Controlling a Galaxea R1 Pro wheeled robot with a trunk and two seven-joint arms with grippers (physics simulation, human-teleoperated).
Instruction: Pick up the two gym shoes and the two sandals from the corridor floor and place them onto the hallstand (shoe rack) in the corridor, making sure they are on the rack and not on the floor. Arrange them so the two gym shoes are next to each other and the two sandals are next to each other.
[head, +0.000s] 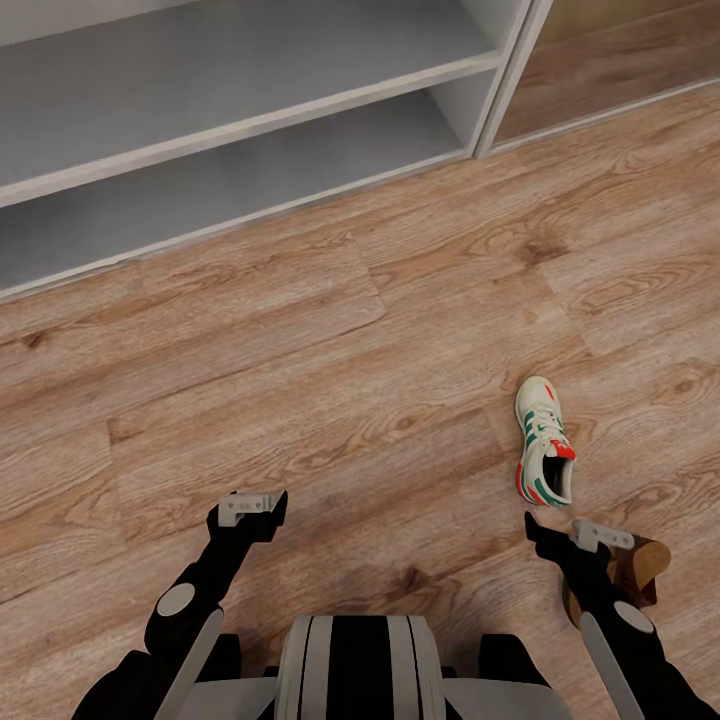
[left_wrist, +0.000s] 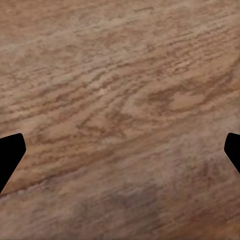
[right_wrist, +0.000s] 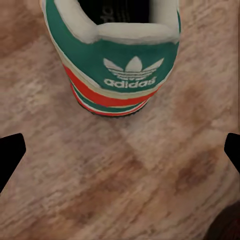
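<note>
head view: one gym shoe (head: 545, 441) lies on the corridor floor (head: 330, 400), toe toward the hallstand (head: 240, 130), heel toward the robot. the right hand (head: 560, 535) hangs just behind that heel, empty as far as i can tell; here i cannot tell how far its fingers stand apart. a brown, tan-soled thing that looks like a sandal (head: 640, 570) sits right under the right forearm, partly hidden. the risk as i judge it: reaching for the shoe may drag the arm across that sandal and shove it, or a low approach may push the shoe along the smooth planks instead of catching it. the left hand (head: 250, 508) hovers over bare wood, well apart from everything. the rack's two open shelves look bare in the part shown

left wrist view: wood grain below, the two dark fingertips (left_wrist: 10, 155) at the far edges, so this hand is spread wide with nothing between

right wrist view: the shoe's heel (right_wrist: 112, 55) is close ahead, green and red-orange, upright. the fingertips (right_wrist: 10, 157) sit at the edges, spread, gripping nothing. a dark brown patch in the corner is likely the sandal. the floor is flat and looks glossy; i judge a shoe would slide on it
</note>
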